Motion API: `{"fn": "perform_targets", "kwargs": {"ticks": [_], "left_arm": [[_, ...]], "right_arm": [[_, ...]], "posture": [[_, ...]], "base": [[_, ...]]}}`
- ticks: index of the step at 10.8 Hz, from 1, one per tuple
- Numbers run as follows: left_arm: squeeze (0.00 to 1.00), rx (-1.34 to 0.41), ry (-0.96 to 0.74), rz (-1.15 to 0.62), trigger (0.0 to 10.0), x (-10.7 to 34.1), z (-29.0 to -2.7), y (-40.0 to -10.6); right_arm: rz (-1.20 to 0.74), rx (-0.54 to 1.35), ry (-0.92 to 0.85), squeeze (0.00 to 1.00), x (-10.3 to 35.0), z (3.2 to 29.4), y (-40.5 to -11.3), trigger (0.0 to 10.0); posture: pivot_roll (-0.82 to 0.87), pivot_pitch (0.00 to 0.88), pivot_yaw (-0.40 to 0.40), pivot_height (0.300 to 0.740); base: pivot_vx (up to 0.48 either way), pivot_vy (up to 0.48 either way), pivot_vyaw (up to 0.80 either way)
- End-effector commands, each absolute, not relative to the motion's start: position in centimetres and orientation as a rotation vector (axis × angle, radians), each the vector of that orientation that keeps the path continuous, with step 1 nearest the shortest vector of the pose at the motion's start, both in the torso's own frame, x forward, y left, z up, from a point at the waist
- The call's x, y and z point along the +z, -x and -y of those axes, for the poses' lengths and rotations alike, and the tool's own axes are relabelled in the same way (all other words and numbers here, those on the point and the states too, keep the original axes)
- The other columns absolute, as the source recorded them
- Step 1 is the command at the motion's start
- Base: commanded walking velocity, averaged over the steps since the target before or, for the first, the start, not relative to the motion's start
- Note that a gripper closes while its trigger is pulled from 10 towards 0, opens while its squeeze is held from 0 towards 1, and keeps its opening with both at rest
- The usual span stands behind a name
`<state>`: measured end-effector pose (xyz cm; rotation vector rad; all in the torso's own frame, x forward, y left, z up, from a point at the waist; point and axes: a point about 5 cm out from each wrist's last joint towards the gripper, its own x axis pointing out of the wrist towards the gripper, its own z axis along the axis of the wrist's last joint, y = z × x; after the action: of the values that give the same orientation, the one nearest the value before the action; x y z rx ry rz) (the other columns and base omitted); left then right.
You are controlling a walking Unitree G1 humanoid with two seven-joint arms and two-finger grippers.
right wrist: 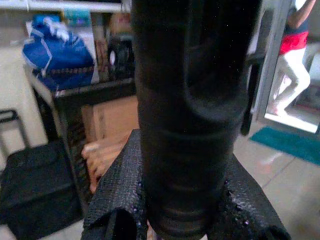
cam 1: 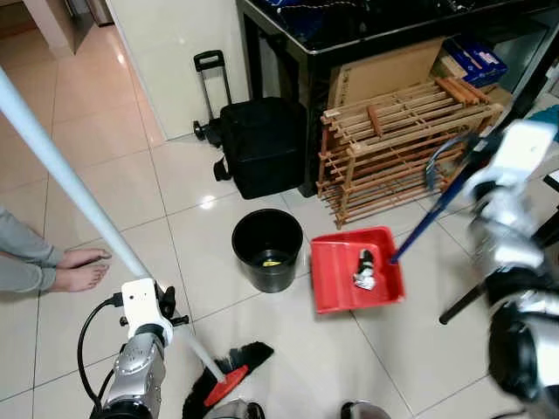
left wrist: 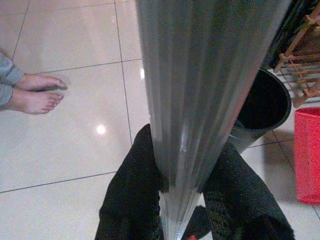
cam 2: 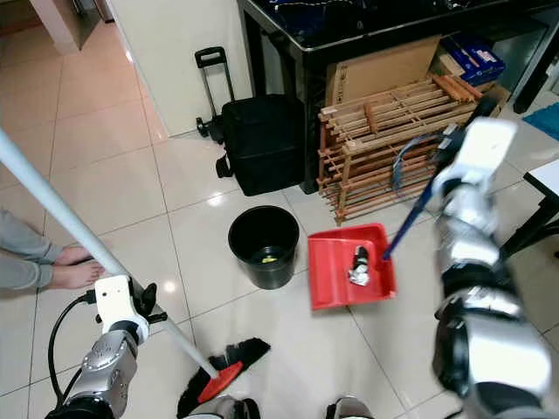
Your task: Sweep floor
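My left gripper [cam 1: 166, 307] is shut on the long pale broom pole [cam 1: 61, 166], low on its length. In the left wrist view its black fingers [left wrist: 127, 200] hug the pole [left wrist: 200, 100]. The red broom head [cam 1: 229, 378] with black bristles rests on the tiles near my feet. My right gripper [cam 2: 447, 153] is shut on the dark blue handle [cam 2: 410, 218] of the red dustpan [cam 1: 336, 284]. The pan is held above the floor right of the black bucket [cam 1: 267, 249]. A crumpled scrap [cam 1: 364, 271] lies in the pan.
A person's bare feet [cam 1: 77, 269] stand on the tiles at the left. A black trolley bag [cam 1: 262, 144] and a wooden slatted rack [cam 1: 402, 148] lean against a black table [cam 1: 288, 35] behind the bucket. Another person [right wrist: 295, 50] is at a doorway.
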<state>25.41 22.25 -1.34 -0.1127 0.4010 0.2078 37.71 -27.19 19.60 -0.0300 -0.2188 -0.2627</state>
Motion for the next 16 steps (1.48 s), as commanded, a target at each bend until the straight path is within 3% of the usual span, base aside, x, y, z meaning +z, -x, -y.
{"fn": "perform_targets", "kwargs": {"ticks": [1,16], "left_arm": [[0.00,0.211,0.099,-0.446,10.0,-2.1,-22.6,-24.6],[0.00,0.205,0.111,-0.457,10.0,-2.3,-21.9,-24.8]], "right_arm": [[0.309,-0.257,0.020,0.00,22.1,27.3,-38.0,10.0],[0.393,-0.110,-0.063,0.00,25.5,22.2,-39.3,10.0]], "posture": [[-0.14,0.080,0.101,0.740],[-0.15,0.068,0.091,0.740]], "base": [[0.000,0.000,0.00],[0.000,0.000,0.00]]}}
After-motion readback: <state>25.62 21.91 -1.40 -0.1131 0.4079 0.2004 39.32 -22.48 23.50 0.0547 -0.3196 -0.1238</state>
